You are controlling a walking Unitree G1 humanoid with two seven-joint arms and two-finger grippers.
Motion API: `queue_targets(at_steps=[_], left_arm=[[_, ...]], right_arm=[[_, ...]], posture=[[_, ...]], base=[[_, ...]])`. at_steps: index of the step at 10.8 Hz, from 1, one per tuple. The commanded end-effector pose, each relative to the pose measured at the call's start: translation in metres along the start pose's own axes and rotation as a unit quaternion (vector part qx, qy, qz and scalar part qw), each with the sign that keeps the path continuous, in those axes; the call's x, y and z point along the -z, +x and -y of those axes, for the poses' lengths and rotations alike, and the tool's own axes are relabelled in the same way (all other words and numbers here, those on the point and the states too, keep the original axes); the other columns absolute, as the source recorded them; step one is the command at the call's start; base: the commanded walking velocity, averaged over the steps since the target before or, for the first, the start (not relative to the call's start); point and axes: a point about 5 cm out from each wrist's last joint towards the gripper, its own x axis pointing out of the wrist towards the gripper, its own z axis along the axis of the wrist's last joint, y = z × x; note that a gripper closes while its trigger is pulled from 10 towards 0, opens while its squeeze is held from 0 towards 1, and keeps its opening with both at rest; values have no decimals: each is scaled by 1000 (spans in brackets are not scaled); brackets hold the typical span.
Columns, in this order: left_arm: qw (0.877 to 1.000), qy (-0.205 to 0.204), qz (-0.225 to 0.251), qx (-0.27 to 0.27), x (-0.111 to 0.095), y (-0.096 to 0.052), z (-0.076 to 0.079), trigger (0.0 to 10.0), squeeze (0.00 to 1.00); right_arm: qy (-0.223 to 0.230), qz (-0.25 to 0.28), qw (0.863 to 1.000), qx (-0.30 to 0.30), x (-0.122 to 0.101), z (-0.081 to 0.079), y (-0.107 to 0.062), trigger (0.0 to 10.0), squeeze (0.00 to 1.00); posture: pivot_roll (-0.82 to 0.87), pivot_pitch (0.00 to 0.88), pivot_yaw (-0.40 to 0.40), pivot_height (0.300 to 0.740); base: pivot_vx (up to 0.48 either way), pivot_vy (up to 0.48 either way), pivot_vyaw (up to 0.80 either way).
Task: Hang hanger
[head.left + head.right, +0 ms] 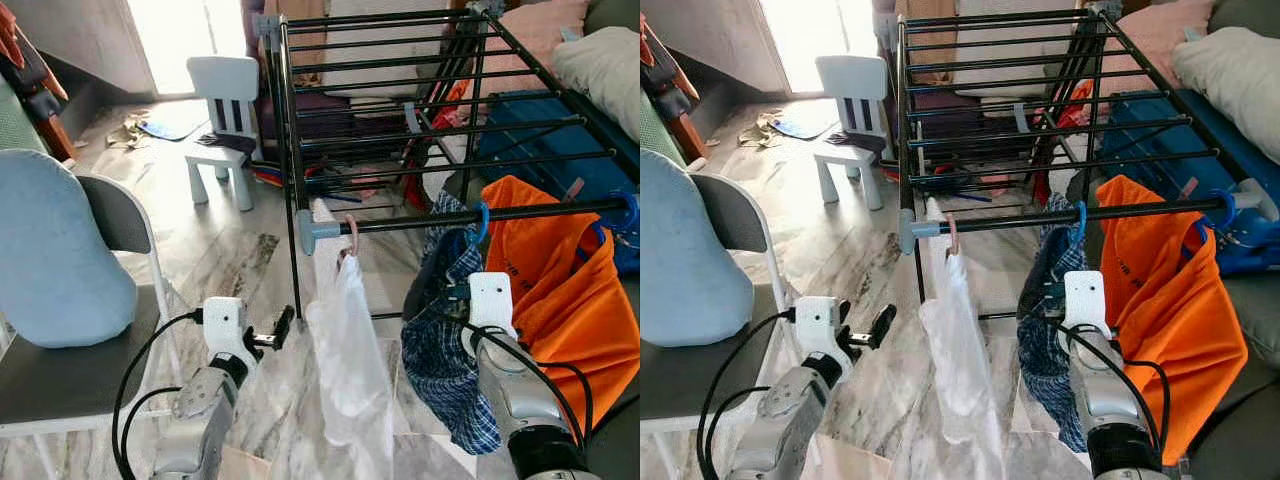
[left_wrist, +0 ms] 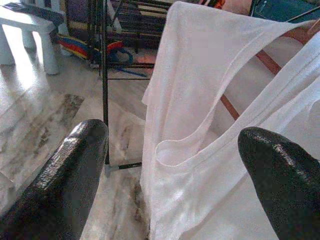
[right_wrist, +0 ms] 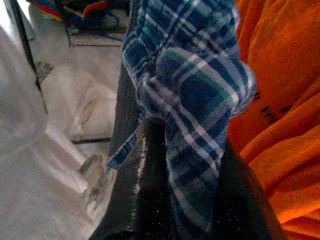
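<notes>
A black drying rack [image 1: 400, 95] stands ahead, and its front rail [image 1: 540, 211] carries three garments. A blue plaid garment [image 1: 445, 360] hangs from a blue hanger hook [image 1: 482, 222] over that rail. My right gripper [image 1: 458, 291] is shut on its bunched cloth [image 3: 200, 100] just below the hook. Left of it, a white garment [image 1: 345, 360] hangs on a pink hanger [image 1: 351, 236]. My left gripper [image 1: 276, 331] is open just left of the white garment [image 2: 200, 100] and apart from it. An orange garment [image 1: 560, 290] hangs at the right.
A grey folding chair [image 1: 60, 370] with a blue cushion [image 1: 50, 250] stands close on my left. A white child's chair [image 1: 225, 110] is farther back. A blue box [image 1: 540, 135] lies under the rack, and bedding [image 1: 605, 60] sits at the right. The floor is marble.
</notes>
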Motion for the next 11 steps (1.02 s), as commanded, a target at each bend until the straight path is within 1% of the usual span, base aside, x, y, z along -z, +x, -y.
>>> queue_targets(at_steps=[1,2,6,7,8,9,10,11], left_arm=[[1000,9,-3,-7,0,1,-2,10000,0],[1000,11,-4,-10,0,1,-3,10000,0],[1000,17,-6,-14,0,2,-4,10000,0],[1000,18,-5,-15,0,2,-4,10000,0],[1000,19,-4,-17,0,2,-5,10000,0],[1000,20,-4,-20,0,2,-5,10000,0],[999,23,-6,-28,1,2,-7,10000,0],[999,23,-7,-29,1,2,-7,10000,0]], right_arm=[[-6,37,999,7,-12,4,-2,0,0],[-8,61,998,16,-19,8,-4,0,0],[-7,65,998,16,-17,7,-7,0,0],[-6,82,997,14,-22,6,-9,0,0],[-12,118,993,10,-33,5,-14,0,0],[-8,135,991,8,-37,6,-18,0,0],[-4,148,989,-1,-34,7,-27,627,0],[-12,137,990,-9,-24,6,-32,7137,0]], posture=[[-234,0,41,740],[-237,0,40,740],[-233,0,42,740],[-234,0,43,740],[-233,0,44,740],[-235,0,42,740],[-239,0,43,740],[-241,0,44,740]], base=[[0,0,0],[0,0,0],[0,0,0],[0,0,0],[0,0,0],[0,0,0],[0,0,0],[0,0,0]])
